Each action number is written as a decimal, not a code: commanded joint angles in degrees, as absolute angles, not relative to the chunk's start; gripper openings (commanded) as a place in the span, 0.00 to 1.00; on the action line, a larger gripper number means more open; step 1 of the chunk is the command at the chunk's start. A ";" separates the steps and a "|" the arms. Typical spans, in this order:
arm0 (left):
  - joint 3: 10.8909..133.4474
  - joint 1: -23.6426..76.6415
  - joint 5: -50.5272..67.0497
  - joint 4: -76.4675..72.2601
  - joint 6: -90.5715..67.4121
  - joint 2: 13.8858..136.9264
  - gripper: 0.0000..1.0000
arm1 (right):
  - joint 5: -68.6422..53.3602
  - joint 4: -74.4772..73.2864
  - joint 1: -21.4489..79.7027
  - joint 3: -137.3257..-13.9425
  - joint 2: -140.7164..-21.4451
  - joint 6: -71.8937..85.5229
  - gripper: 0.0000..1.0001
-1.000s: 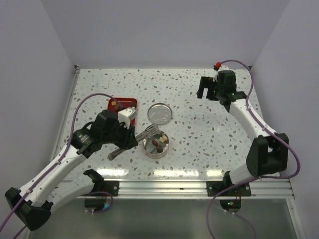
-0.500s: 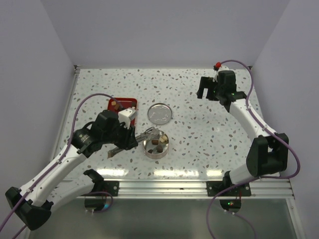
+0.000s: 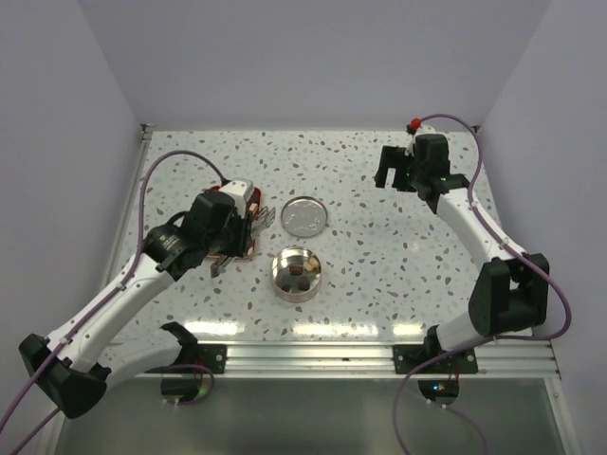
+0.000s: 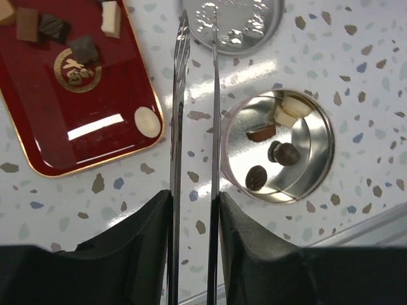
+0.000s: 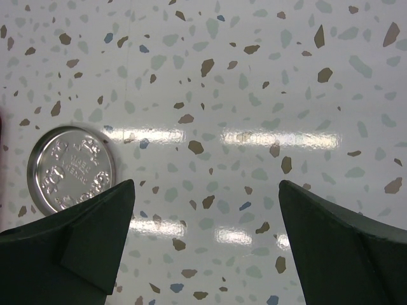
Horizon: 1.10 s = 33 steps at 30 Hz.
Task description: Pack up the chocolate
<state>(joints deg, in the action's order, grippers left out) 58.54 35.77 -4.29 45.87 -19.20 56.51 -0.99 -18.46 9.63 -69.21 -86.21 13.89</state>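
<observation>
Several chocolate chunks, dark and cream, lie in the open round tin [image 4: 318, 136], among them a dark one [image 4: 283, 153]. More chunks [image 4: 83, 48] and a cream oval [image 4: 147, 122] lie on the red tray [image 4: 76, 143]. My left gripper [image 4: 194, 197] is shut on metal tongs [image 4: 180, 95]. The tong tips are slightly apart and empty, between the tray and the tin. In the top view the left gripper [image 3: 232, 226] hovers over the red tray [image 3: 248, 252], left of the tin [image 3: 296, 275]. My right gripper [image 5: 206, 187] is open and empty above bare table at the far right [image 3: 394, 171].
The tin's embossed silver lid [image 3: 305, 216] lies flat behind the tin; it also shows in the right wrist view [image 5: 71, 168] and the left wrist view [image 4: 245, 22]. White walls enclose the speckled table on three sides.
My left gripper has moved with the tongs from over the tin back and to the left, over the red tray. The right arm has not moved.
</observation>
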 commanded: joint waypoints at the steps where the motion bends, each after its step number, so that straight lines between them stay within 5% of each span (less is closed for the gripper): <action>1: 63.19 35.86 -15.10 44.21 -22.76 59.93 0.40 | -1.05 -17.75 9.49 -69.96 -85.43 13.36 0.99; 9: 61.71 33.84 -25.66 45.18 -25.57 64.24 0.41 | -1.76 -17.67 9.40 -69.70 -85.87 12.48 0.99; 33: 52.65 29.97 -24.70 35.42 -25.05 70.22 0.45 | -2.99 -18.11 9.40 -69.96 -85.96 11.60 0.99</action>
<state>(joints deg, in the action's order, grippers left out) 53.41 30.74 -23.44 39.53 -24.71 69.89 -1.32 -18.46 9.63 -69.19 -86.21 12.51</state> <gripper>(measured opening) 0.452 0.986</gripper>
